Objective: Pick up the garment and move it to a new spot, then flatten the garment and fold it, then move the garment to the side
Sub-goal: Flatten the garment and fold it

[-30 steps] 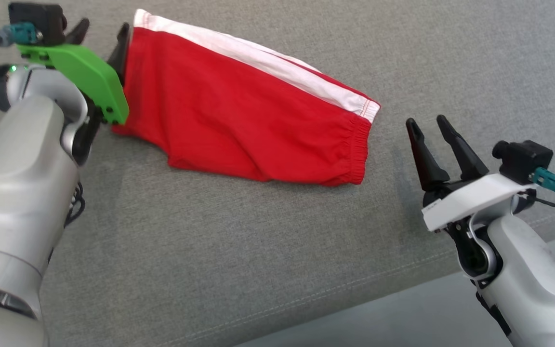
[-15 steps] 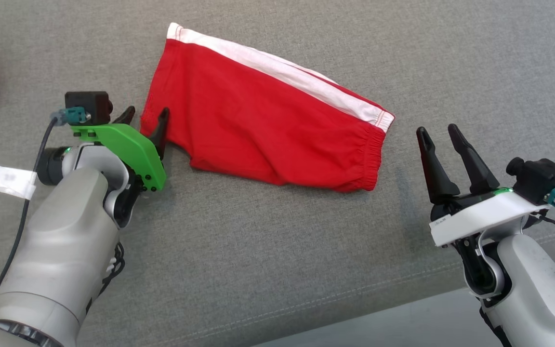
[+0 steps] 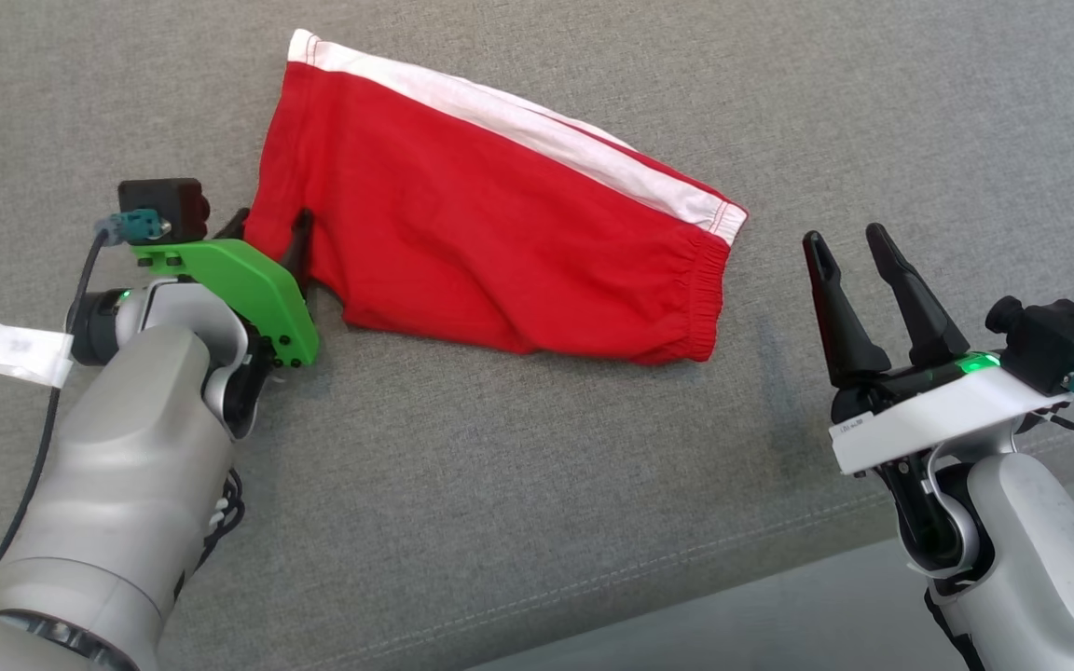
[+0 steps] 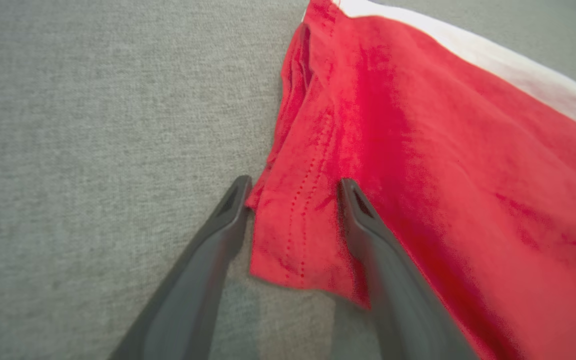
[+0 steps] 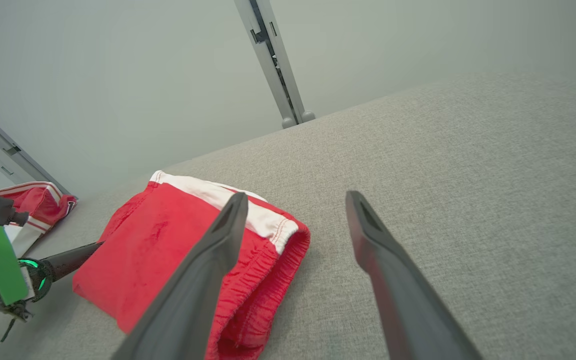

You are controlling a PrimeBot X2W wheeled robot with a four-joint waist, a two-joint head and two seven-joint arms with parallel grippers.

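left end effector spread astride red shorts hem; right end effector spread, empty.

We log the left gripper at mid-left in the head view, its two dark fingers spread apart, not clamped, pointing up and a touch right. We see the left forearm rising from the lower-left corner, bent at the wrist, green wrist plate on top. We mark the right gripper at the right, jaws wide, tips up and leaning slightly left. White wrist plate sits behind it, and the right forearm enters from the lower-right corner.
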